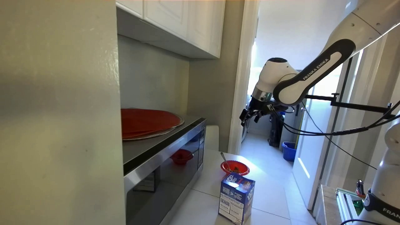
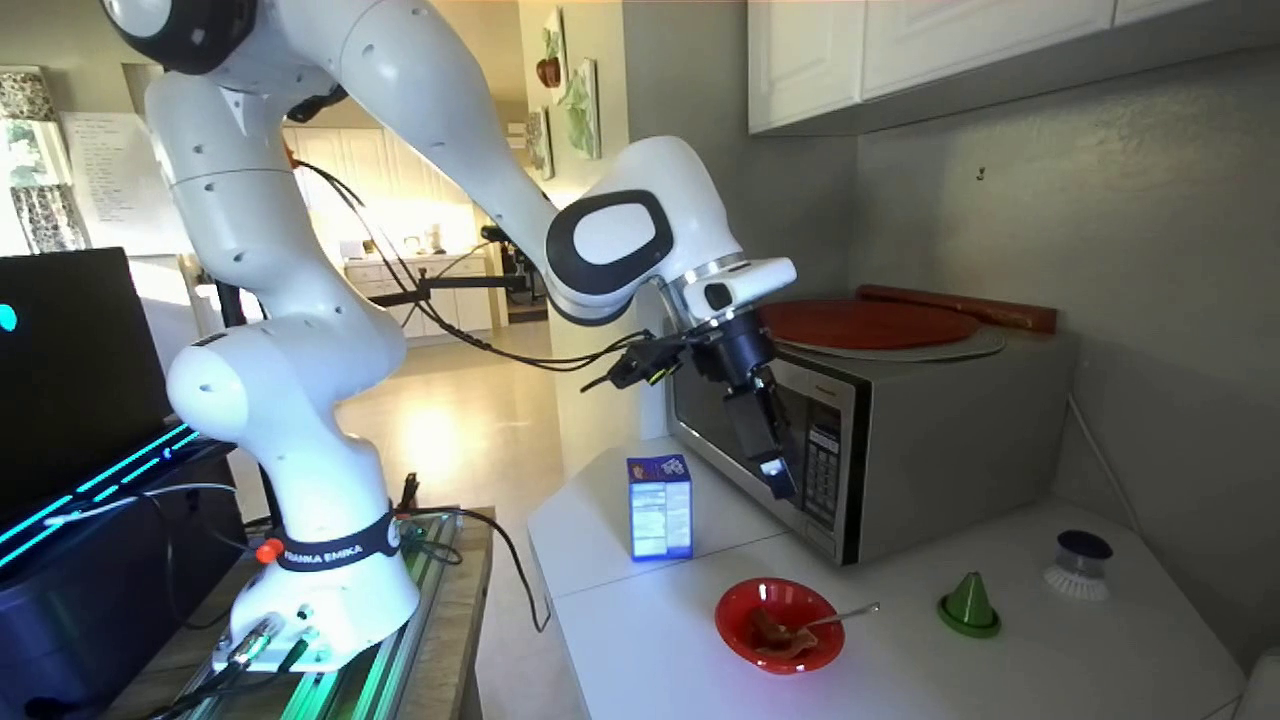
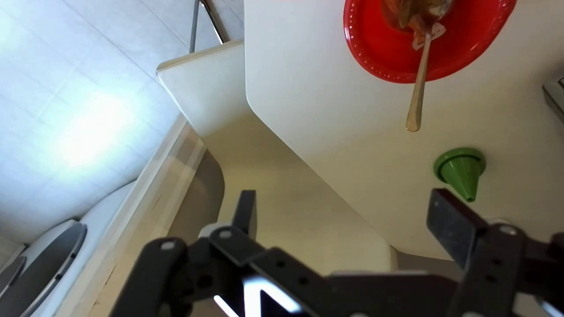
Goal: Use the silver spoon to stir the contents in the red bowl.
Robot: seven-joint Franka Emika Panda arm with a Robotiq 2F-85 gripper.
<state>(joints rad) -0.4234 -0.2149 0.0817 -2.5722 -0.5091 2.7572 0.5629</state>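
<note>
The small red bowl (image 2: 735,608) rests on the white counter, with brownish-orange contents (image 2: 768,628) inside. A silver spoon (image 2: 855,612) leans in it, its handle reaching out over the rim. The wrist view has the bowl (image 3: 368,50) cut off at its top edge and the spoon handle (image 3: 417,101) pointing down toward my jaws. Up in the air, apart from both, hangs my gripper (image 3: 343,198). Its two fingers stand wide apart and nothing is between them. In an exterior view the gripper (image 1: 249,119) is well above counter height.
A blue-and-white carton (image 1: 236,198) stands close to the bowl. The microwave (image 2: 960,450) carries a large flat red dish (image 2: 870,325). A green cone (image 2: 968,605) and a brush (image 2: 1080,562) stand farther along the counter. The counter's edge (image 3: 304,163) crosses below the gripper in the wrist view.
</note>
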